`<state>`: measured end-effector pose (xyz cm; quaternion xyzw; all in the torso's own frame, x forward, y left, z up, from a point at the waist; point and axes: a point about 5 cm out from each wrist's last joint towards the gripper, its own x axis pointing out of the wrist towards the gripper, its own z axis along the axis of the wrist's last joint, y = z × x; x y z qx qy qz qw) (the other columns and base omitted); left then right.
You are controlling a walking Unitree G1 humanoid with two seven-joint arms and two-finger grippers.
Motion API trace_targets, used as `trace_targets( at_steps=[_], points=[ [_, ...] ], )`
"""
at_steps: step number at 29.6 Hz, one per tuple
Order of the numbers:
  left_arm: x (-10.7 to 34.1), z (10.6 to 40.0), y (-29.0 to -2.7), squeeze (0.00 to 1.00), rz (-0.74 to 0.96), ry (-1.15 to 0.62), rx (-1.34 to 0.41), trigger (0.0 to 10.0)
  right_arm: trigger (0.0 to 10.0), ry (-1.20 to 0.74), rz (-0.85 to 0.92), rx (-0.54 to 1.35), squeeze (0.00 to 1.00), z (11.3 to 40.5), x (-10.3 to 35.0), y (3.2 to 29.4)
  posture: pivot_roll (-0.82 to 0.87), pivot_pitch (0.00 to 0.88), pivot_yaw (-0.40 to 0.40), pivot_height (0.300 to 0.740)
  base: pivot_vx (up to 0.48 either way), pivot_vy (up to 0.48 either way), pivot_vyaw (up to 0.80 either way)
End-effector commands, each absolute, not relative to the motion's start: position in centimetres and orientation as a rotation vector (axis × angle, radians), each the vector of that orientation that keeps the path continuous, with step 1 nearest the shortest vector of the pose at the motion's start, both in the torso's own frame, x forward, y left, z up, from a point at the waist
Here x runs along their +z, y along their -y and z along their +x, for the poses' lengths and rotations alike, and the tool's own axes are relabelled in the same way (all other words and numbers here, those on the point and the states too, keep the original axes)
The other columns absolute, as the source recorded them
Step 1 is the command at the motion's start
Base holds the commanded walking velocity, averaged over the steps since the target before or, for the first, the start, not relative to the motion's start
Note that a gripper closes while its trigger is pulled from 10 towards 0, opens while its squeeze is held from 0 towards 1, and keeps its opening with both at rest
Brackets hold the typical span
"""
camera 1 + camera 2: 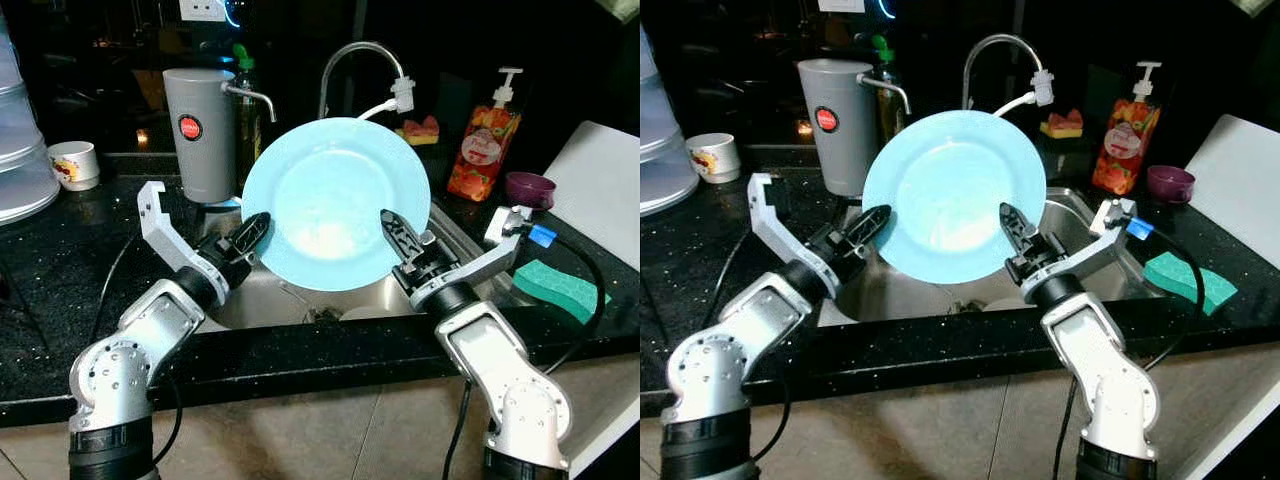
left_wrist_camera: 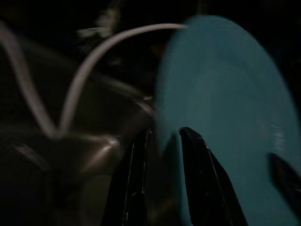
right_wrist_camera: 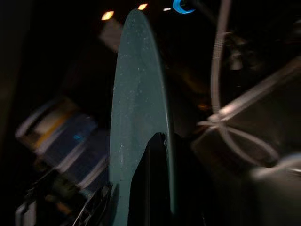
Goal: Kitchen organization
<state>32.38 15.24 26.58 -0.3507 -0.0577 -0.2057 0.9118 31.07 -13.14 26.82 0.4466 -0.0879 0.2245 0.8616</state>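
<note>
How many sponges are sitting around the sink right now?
2. A green sponge lies on the counter right of the sink; a pink and yellow sponge sits to the right of the faucet. The plate may hide others.

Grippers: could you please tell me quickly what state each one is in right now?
Left gripper: partly open around the light blue plate's rim.
Right gripper: shut on the same plate's opposite rim.

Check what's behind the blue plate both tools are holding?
Behind the plate: faucet arching over its top edge, sink below. The faucet's base and the sink's back wall are covered.
</note>
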Motion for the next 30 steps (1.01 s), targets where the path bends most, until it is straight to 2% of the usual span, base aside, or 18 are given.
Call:
trace_targets(
  at_steps=[1, 7, 13, 15, 17, 19, 20, 21, 22, 28, 29, 30],
  points=[
    [25.4, 33.0, -16.7, 0.0, -0.704, 0.084, -0.285, 10.0, 10.0, 0.196, 0.961, 0.286, 0.0, 32.3, 26.3, 14.9, 0.02, 0.057, -0.061, 0.74, 0.0, 0.0, 0.0],
    [24.3, 33.2, -18.3, 0.0, -0.684, 0.069, -0.162, 10.0, 10.0, 0.168, 0.976, 0.135, 0.0, 34.4, 25.1, 16.3, 0.04, 0.05, -0.064, 0.74, 0.0, 0.0, 0.0],
    [23.9, 33.1, -18.8, 0.0, -0.661, 0.052, -0.127, 10.0, 10.0, 0.149, 0.943, 0.117, 0.0, 35.1, 24.7, 16.2, 0.05, 0.049, -0.069, 0.74, 0.0, 0.0, 0.0],
    [22.7, 33.2, -18.5, 0.0, -0.453, -0.031, -0.097, 10.0, 10.0, 0.058, 0.792, 0.132, 0.0, 36.2, 23.7, 14.5, 0.06, 0.043, -0.075, 0.74, 0.0, 0.0, 0.0],
    [22.7, 33.2, -18.5, 0.0, -0.453, -0.031, -0.097, 10.0, 10.0, 0.058, 0.792, 0.132, 0.0, 36.2, 23.7, 14.5, 0.06, 0.043, -0.075, 0.74, 0.0, 0.0, 0.0],
    [22.3, 33.1, -17.7, 0.0, -0.349, -0.064, -0.107, 10.0, 10.0, -0.028, 0.662, 0.124, 0.0, 37.1, 22.6, 12.8, 0.06, 0.042, -0.078, 0.74, 0.0, 0.0, 0.0],
    [22.3, 33.1, -17.7, 0.0, -0.349, -0.064, -0.107, 10.0, 10.0, -0.028, 0.662, 0.124, 0.0, 37.1, 22.6, 12.8, 0.06, 0.042, -0.078, 0.74, 0.0, 0.0, 0.0],
    [22.2, 33.0, -17.3, 0.0, -0.337, -0.065, -0.115, 10.0, 10.0, -0.04, 0.612, 0.128, 0.08, 37.3, 22.4, 12.1, 0.06, 0.041, -0.079, 0.74, 0.0, 0.0, 0.0],
    [22.3, 33.0, -17.1, 0.0, -0.325, -0.063, -0.118, 10.0, 10.0, -0.03, 0.585, 0.144, 1.0, 37.3, 22.4, 11.4, 0.06, 0.041, -0.079, 0.74, 0.0, 0.0, 0.0],
    [22.3, 33.0, -17.0, 0.0, -0.309, -0.061, -0.114, 10.0, 10.0, 0.039, 0.593, 0.207, 1.0, 36.9, 23.4, 10.5, 0.06, 0.045, -0.075, 0.74, 0.0, 0.0, 0.0],
    [22.5, 33.1, -17.3, 0.0, -0.281, -0.048, -0.089, 10.0, 10.0, 0.12, 0.633, 0.269, 0.0, 36.3, 24.8, 10.3, 0.06, 0.048, -0.073, 0.74, 0.0, 0.0, 0.0],
    [22.7, 33.1, -17.5, 0.0, -0.256, -0.033, -0.064, 10.0, 10.0, 0.185, 0.66, 0.309, 0.0, 35.8, 26.0, 10.3, 0.05, 0.05, -0.07, 0.74, 0.0, 0.0, 0.0]
  ],
)
